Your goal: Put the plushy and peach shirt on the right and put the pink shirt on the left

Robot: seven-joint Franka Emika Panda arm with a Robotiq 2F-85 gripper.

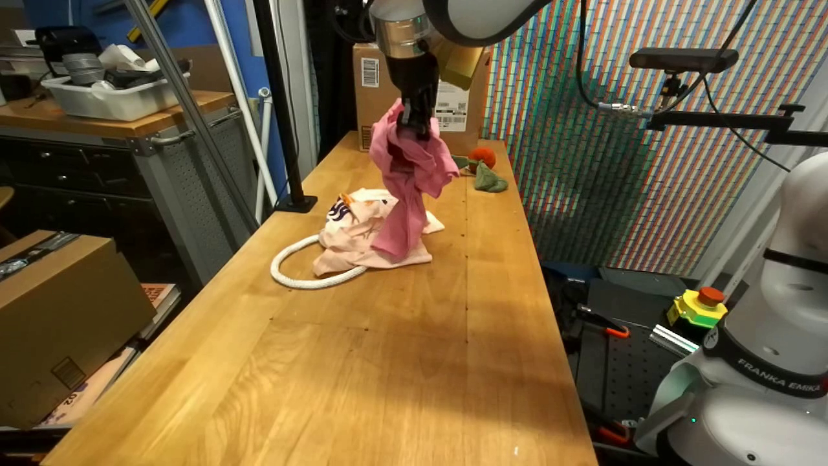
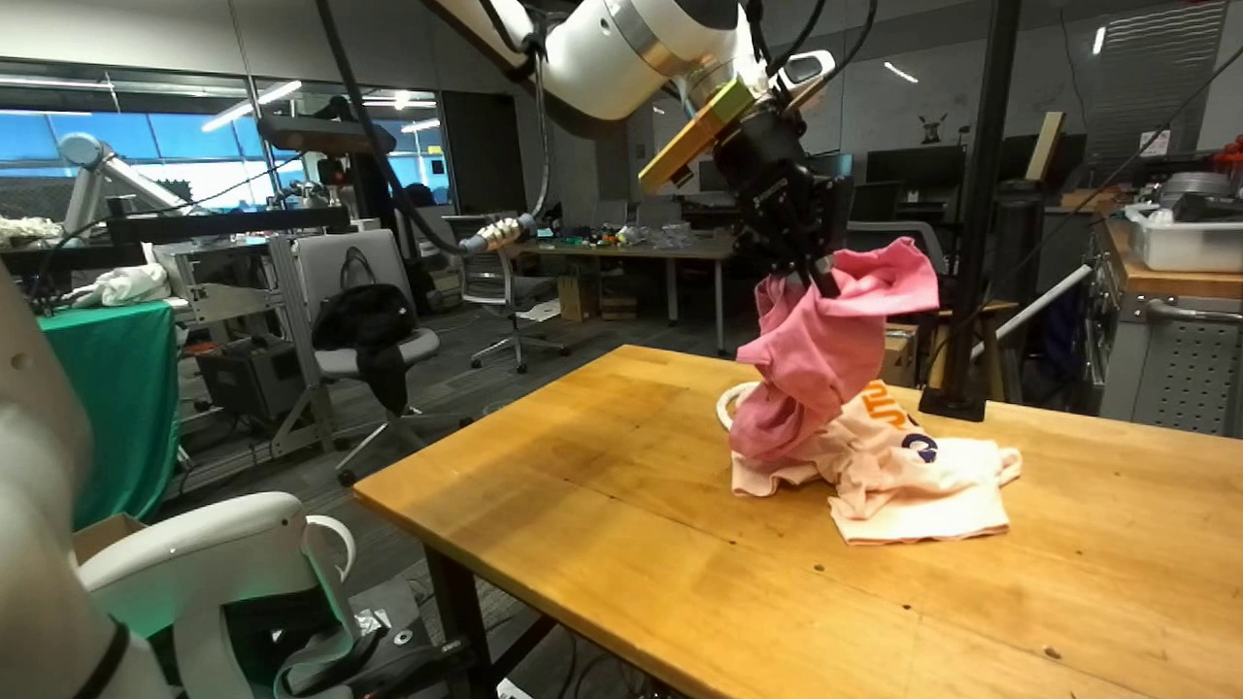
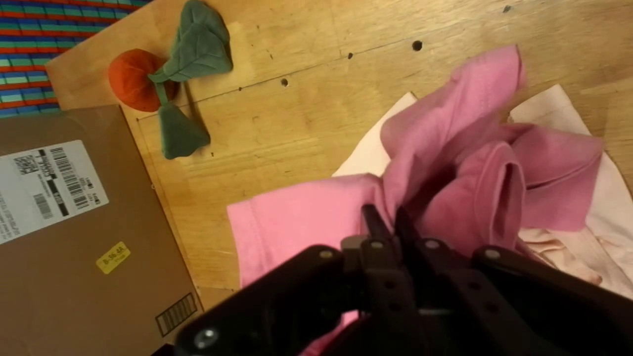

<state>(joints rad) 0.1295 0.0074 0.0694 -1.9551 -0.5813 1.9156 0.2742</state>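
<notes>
My gripper (image 1: 415,129) is shut on the pink shirt (image 1: 414,184) and holds it bunched up above the table. It also shows in an exterior view (image 2: 821,277) and in the wrist view (image 3: 388,215). The pink shirt (image 2: 816,354) hangs over the peach shirt (image 2: 923,505) and hides part of it; whether its lower end touches is unclear. The peach shirt (image 1: 356,243) lies crumpled on the table. The plushy (image 1: 482,156), an orange ball with green leaves, lies near the far end by the box; it is plain in the wrist view (image 3: 136,79) and out of view in an exterior view.
A white rope loop (image 1: 291,281) lies partly under the peach shirt on the wooden table (image 1: 388,388). A cardboard box (image 1: 370,107) stands at the table's far end, also in the wrist view (image 3: 99,207). A black post (image 2: 957,398) stands at the table's edge.
</notes>
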